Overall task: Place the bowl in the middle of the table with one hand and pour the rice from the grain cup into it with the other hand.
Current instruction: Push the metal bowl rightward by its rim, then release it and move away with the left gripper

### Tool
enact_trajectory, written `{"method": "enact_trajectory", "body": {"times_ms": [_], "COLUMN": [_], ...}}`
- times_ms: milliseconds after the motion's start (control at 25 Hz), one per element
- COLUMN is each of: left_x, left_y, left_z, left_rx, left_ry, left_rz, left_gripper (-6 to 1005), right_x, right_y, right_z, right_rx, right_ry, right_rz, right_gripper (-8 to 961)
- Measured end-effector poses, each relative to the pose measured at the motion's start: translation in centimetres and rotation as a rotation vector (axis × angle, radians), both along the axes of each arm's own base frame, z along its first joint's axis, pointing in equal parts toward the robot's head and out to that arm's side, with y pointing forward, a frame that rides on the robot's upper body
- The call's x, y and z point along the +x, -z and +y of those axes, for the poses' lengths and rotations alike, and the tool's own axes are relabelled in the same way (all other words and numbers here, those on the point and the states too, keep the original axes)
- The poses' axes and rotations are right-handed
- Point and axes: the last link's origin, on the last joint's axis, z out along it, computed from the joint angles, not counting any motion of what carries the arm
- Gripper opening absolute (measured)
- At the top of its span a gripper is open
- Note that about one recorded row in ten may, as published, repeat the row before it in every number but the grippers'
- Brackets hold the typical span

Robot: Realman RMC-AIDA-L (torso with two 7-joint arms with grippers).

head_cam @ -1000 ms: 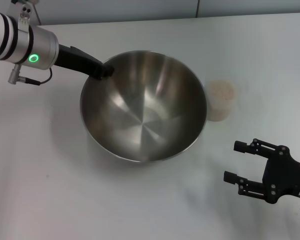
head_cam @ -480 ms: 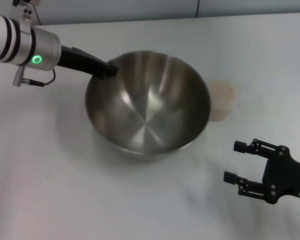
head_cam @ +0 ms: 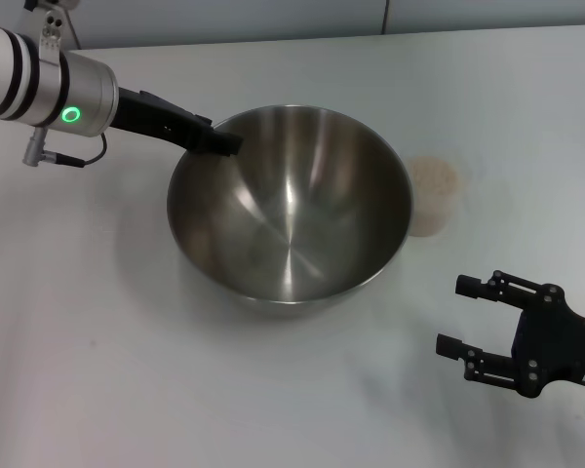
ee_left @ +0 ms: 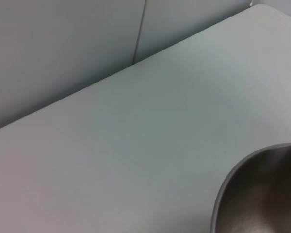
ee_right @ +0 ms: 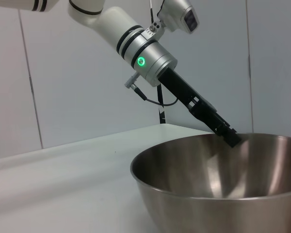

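The steel bowl (head_cam: 291, 210) is near the middle of the white table (head_cam: 97, 370) in the head view. My left gripper (head_cam: 219, 141) is opening at the bowl's far-left rim and letting go of it. The clear grain cup (head_cam: 435, 200) stands just right of the bowl, its left side hidden behind the bowl's rim, with pale rice (head_cam: 435, 176) in it. My right gripper (head_cam: 455, 315) is open and empty at the front right, apart from the cup. The right wrist view shows the bowl (ee_right: 218, 189) and the left gripper (ee_right: 227, 133) on its rim. The left wrist view shows part of the bowl's rim (ee_left: 233, 187).
A grey wall (head_cam: 273, 18) runs along the table's far edge. The left arm (head_cam: 39, 83) reaches in from the far left. Bare tabletop lies in front of the bowl and to its left.
The left gripper has carried the bowl a little to the right and away from me, and the bowl's rim now covers part of the cup. The right gripper has not moved.
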Motion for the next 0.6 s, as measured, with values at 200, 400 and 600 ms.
{"method": "enact_trajectory", "body": {"times_ms": [200,400,600], "left_x": [-0.02,-0.01,0.00], "left_y": [-0.07,-0.10,-0.11], "left_z": [-0.01,0.00,0.01], "left_rx": [0.000,0.002,0.002], "left_ry": [0.002,-0.002,-0.004], "left_rz": [0.002,0.001,0.001], "left_gripper": [587,733,847], "right_x": [0.00,0.01,0.02], "right_y": [0.00,-0.02,-0.04], "right_z": [0.00,0.01,0.03], "right_rx": [0.000,0.001,0.002], "right_ry": [0.000,0.000,0.000], "right_rz": [0.000,-0.001,-0.001], "right_gripper": [743,743,743]}}
